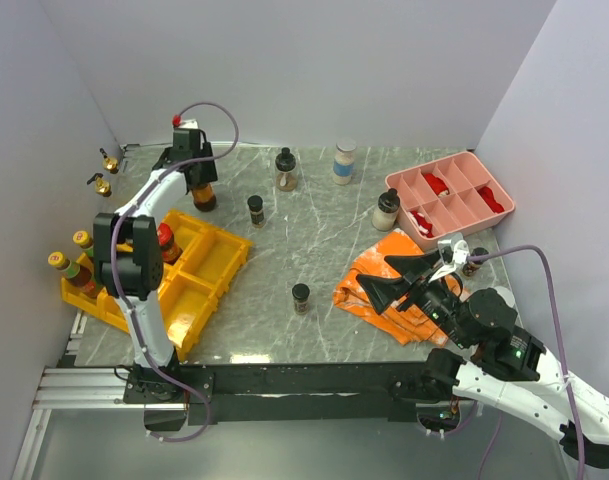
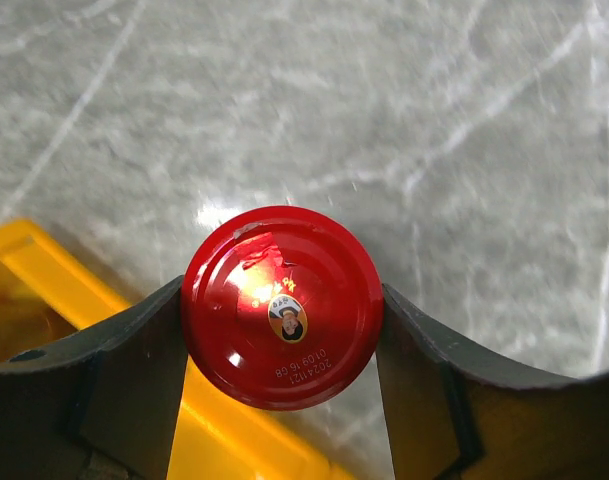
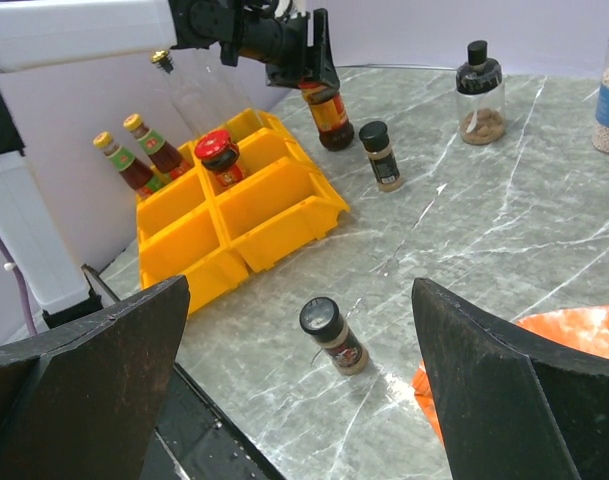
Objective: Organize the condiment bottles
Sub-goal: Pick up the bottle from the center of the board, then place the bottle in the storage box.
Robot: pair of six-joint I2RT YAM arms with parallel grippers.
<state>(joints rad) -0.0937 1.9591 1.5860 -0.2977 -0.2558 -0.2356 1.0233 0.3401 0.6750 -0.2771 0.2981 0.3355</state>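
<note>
Counting three condiment bottles inside the yellow bins at 8 o'clock on the table: one red-capped jar and two yellow-topped sauce bottles standing at the 9 o'clock end. Finding two gold-spout bottles upright by the wall at 10 o'clock, outside the bins.

Noting loose ones across the marble:
- a black-topped jar and a blue-labelled white jar at 12 o'clock
- a small black-capped shaker near centre
- a black-topped jar just beside the pink tray at 2 o'clock
- another black-capped shaker at 6 o'clock
- one small dark bottle at 3 o'clock, close to the right arm and too small to describe further

Judging the job well under half done: roughly three stowed, one in hand, the larger share left to gather.

Gripping the red-lidded jar in the left claw at 11 o'clock, just past the far edge of the bins. Closing on the lid from both sides, pressing the fingers to its rim with no gap showing in the wrist view. Carrying it slightly tilted, going by the right wrist view; cannot tell whether the base touches the marble.

Spreading the right claw wide, holding nothing and touching nothing. Hovering over the orange cloth at 4 o'clock, facing toward the 6 o'clock shaker, which sits between the fingers in the right wrist view but well apart from them.
</note>
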